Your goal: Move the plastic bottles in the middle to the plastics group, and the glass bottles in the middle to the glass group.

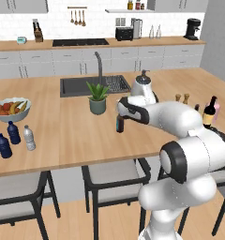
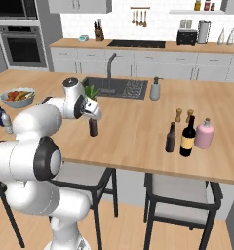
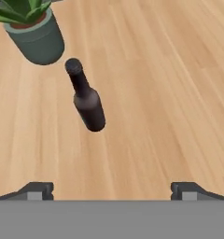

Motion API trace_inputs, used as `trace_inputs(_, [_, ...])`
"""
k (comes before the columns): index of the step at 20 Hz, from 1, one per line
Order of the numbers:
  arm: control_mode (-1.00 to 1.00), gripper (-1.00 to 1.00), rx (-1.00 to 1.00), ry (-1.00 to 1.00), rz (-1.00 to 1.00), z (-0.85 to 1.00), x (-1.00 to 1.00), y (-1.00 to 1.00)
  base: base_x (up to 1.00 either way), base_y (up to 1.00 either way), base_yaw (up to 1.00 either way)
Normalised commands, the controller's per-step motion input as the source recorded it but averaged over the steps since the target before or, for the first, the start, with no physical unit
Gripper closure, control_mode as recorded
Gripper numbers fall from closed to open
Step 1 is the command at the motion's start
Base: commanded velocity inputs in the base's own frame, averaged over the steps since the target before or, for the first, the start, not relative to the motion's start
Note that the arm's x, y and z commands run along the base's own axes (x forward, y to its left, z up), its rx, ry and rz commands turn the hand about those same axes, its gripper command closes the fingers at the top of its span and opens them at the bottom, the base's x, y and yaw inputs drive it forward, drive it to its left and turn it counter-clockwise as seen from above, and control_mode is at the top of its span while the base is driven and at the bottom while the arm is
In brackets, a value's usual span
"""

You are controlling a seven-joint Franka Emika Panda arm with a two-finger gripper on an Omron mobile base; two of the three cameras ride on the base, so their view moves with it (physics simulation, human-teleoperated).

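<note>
One slim dark glass bottle (image 3: 87, 103) stands upright mid-counter, close to a potted plant (image 3: 37, 37). My gripper (image 3: 113, 191) hovers just above it, open, with nothing between the fingers; from the base the gripper (image 1: 120, 114) sits over the bottle (image 1: 119, 124). A second slim dark bottle (image 2: 170, 138) stands beside the yellow-labelled wine bottle (image 2: 188, 137) and the pink bottle (image 2: 204, 134) at the right. The small clear plastic bottle (image 1: 29, 138) stands next to two dark blue bottles (image 1: 13, 132) at the left.
A fruit bowl (image 1: 11, 108) sits behind the blue bottles. Two wooden shakers (image 2: 178, 115) stand behind the glass group. The sink (image 1: 77, 86) with its faucet and a soap dispenser (image 2: 155, 89) lie further back. Stools stand under the counter's front edge.
</note>
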Motion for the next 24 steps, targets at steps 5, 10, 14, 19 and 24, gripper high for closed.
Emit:
trace_inputs(5, [-1.0, -1.0, -0.12, 0.01, 0.13, -0.4, 0.0, 0.21, 0.0, 0.0, 0.0])
trace_inputs(10, [-1.0, -1.0, 0.01, 0.0, 0.11, -0.33, 0.18, 0.0, 0.0, 0.0, 0.0])
trace_inputs(14, [-1.0, -1.0, 0.0, 0.0, 0.06, -0.13, 0.53, 0.0, 0.0, 0.0, 0.0])
trace_inputs(19, [-1.0, -1.0, 0.0, 0.01, 0.03, 0.0, 0.48, 0.0, 0.0, 0.0, 0.0])
trace_inputs(24, [-1.0, -1.0, 0.0, 0.0, 0.0, 0.0, 0.19, 0.0, 0.0, 0.0, 0.0])
